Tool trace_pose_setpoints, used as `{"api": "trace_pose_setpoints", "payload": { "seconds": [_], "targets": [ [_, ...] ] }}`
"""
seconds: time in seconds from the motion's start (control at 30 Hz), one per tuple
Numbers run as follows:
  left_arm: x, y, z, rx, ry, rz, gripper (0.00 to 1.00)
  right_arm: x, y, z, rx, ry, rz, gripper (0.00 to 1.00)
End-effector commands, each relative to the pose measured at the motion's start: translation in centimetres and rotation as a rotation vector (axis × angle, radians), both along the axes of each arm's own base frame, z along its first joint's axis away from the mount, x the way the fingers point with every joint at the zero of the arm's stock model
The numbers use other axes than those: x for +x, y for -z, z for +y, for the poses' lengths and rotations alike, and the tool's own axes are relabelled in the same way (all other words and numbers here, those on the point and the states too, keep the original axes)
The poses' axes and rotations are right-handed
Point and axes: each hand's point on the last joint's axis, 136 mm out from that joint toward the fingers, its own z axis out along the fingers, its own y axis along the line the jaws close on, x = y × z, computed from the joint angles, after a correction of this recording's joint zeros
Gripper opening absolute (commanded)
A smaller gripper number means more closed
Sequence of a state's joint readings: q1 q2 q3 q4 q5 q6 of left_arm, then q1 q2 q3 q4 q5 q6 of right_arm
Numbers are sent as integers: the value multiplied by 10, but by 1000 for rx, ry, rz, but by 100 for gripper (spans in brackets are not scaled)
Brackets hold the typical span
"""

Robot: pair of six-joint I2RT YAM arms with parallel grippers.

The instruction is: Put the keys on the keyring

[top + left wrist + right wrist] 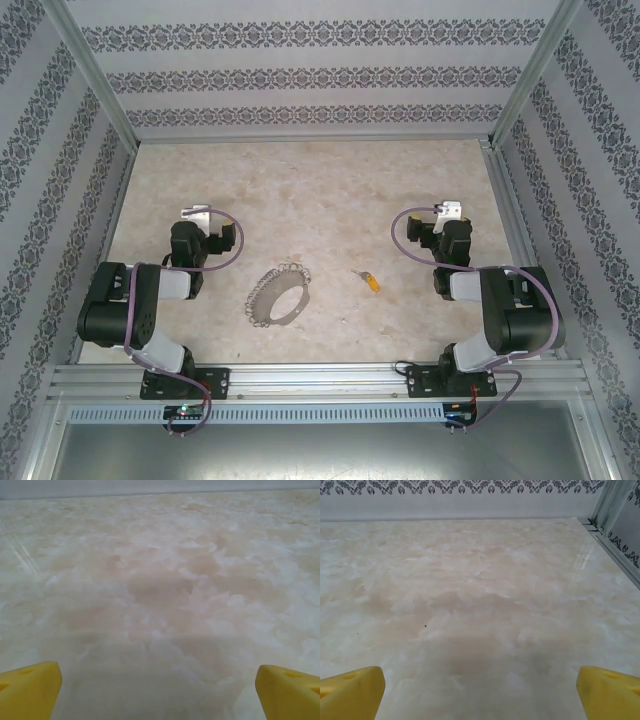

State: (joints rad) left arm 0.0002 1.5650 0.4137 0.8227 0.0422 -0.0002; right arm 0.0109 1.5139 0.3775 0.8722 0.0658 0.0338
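Note:
The keyring [278,295], a large thin silvery ring fringed with small metal loops, lies flat on the marbled table a little left of centre. The keys, one small yellow-headed key [369,281], lie to the right of it, apart from the ring. My left gripper [197,214] is up and to the left of the ring, pointing at the back wall. Its yellow fingers [30,690] stand wide apart over bare table, so my left gripper [159,682] is open and empty. My right gripper [449,212] is up and to the right of the key, and my right gripper [480,685] is open and empty too.
Patterned walls [300,75] close in the table [320,190] at the back and both sides. Aluminium posts stand at the back corners, and a side rail [615,555] runs along the right edge. The front rail [320,378] carries both arm bases.

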Motion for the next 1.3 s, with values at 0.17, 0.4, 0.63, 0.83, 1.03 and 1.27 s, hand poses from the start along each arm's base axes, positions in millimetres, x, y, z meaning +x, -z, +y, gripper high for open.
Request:
{"api": "trace_pose_setpoints", "payload": {
  "seconds": [0.17,0.4,0.63,0.83,1.03,1.27],
  "targets": [
    [2,-3,2,-5,-1,-6,100,4,-10,6,-1,-22,-36,98],
    [2,-3,2,-4,-1,-5,100,4,-10,6,3,-24,-34,98],
    [2,-2,3,-4,-1,-2,100,5,-9,5,11,-26,-31,98],
    [1,-5,-4,-6,43,-11,100,4,-10,5,12,-27,-38,98],
    [4,-32,0,-6,12,33,100,-5,-39,-7,6,50,-62,98],
    [0,-72,-4,-153,-50,177,100,-12,-79,-11,302,120,-49,98]
  ]
}}
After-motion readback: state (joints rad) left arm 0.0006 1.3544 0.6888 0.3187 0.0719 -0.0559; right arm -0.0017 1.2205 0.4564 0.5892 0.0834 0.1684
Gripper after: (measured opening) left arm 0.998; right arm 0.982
